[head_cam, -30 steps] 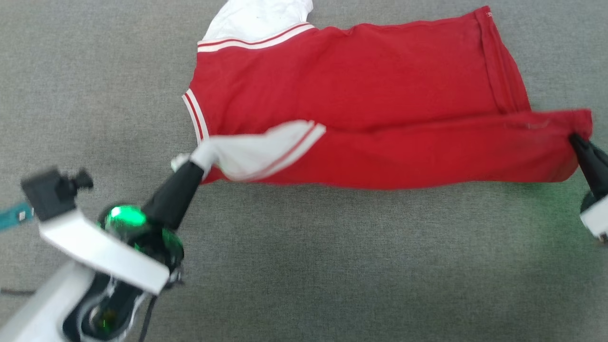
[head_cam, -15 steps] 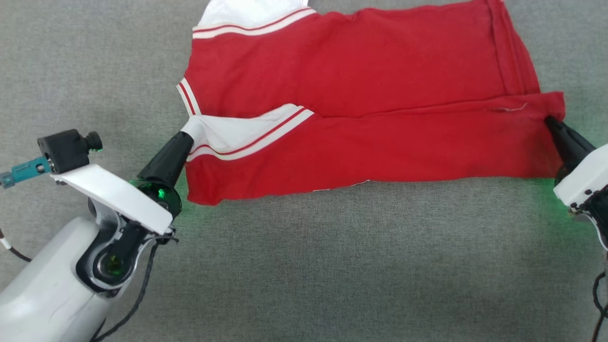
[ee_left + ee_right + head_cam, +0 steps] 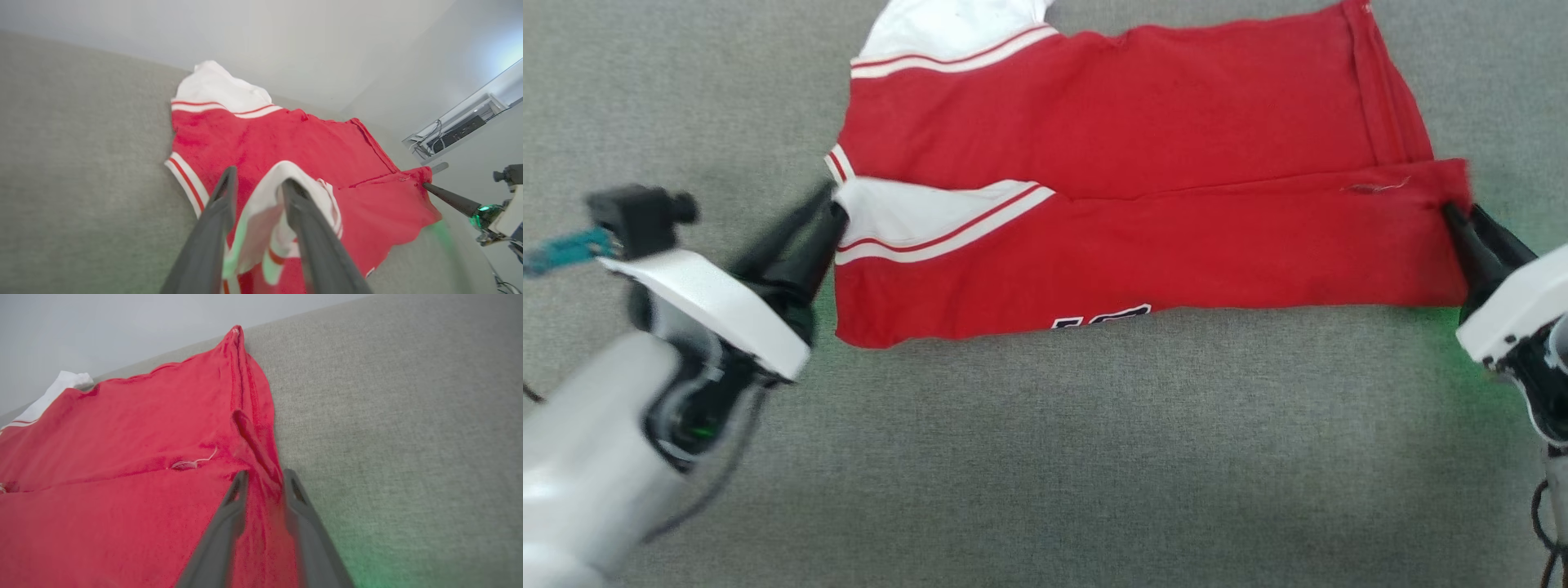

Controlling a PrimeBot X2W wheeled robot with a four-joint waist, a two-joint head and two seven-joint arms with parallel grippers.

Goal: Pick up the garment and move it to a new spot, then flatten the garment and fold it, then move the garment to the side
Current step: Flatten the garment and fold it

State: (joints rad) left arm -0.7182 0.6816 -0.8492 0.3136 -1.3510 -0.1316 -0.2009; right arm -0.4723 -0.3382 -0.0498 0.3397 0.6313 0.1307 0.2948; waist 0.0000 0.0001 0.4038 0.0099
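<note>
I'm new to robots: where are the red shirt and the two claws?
Red shirt [image 3: 1127, 131]: head view, middle of the red body.
Left claw [image 3: 832, 202]: head view, between fingertips, by white sleeve.
Right claw [image 3: 1460, 209]: head view, between fingertips, at red corner.

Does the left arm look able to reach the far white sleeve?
Probably yes: the far sleeve lies uncovered beyond the left gripper, whose fingers stand open, with only flat garment between.

The red-and-white jersey garment [image 3: 1143, 147] is soft, matt knit cloth; the grey desk [image 3: 1045, 457] wears a rough, matt woven fabric.
</note>
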